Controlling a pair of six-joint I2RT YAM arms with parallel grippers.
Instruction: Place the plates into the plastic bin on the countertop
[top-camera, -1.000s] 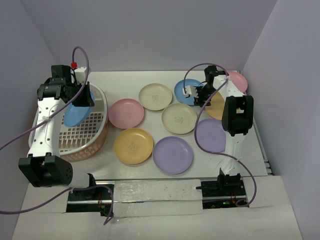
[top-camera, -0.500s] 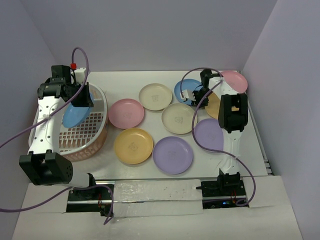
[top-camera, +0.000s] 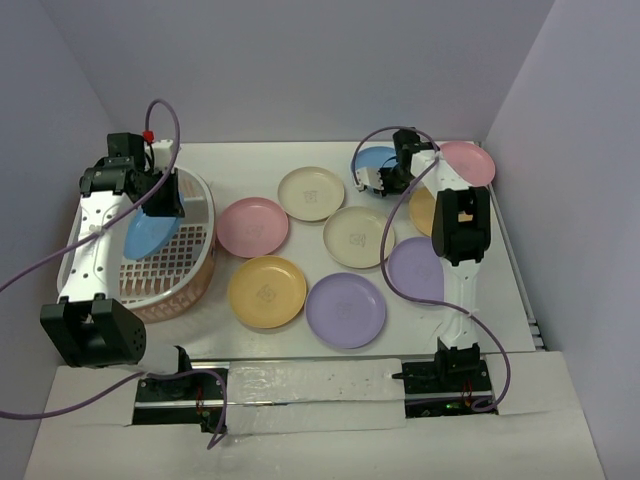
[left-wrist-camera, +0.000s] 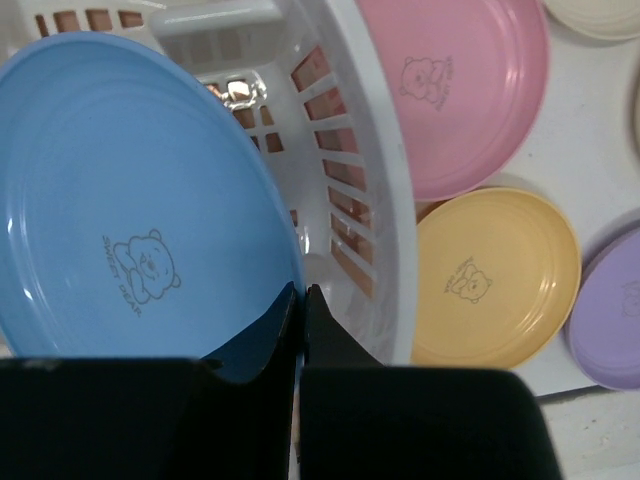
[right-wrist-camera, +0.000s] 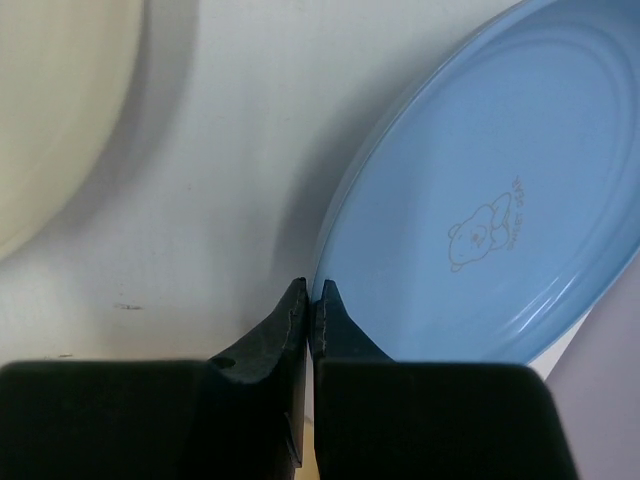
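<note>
We have the left gripper (left-wrist-camera: 301, 292) pinched shut on the rim of one blue plate (left-wrist-camera: 130, 200), holding it by the edge so that it hangs tilted inside the plastic bin (left-wrist-camera: 350, 200), close to the slotted wall. An edge grip suits these shallow plates, which offer nothing else to take hold of, and the tilt lets the plate slip down past the rim. We cannot tell whether its lower edge touches the grid bottom. Across the countertop (top-camera: 240, 165), our right gripper (right-wrist-camera: 309, 292) is likewise closed thin on the rim of a second blue plate (right-wrist-camera: 490, 220). That plate sits tipped with a shadow under its near edge, so we judge it at least partly lifted off the surface. A cream plate (right-wrist-camera: 50, 100) lies beside it. Flat and apart between the arms lie the pink plate (top-camera: 252, 226), yellow plate (top-camera: 266, 291) and lilac plate (top-camera: 345, 309), among others not yet binned. We judge the task barely begun: the first plate wants releasing low in the bin, and the second needs carrying across above the rest.
</note>
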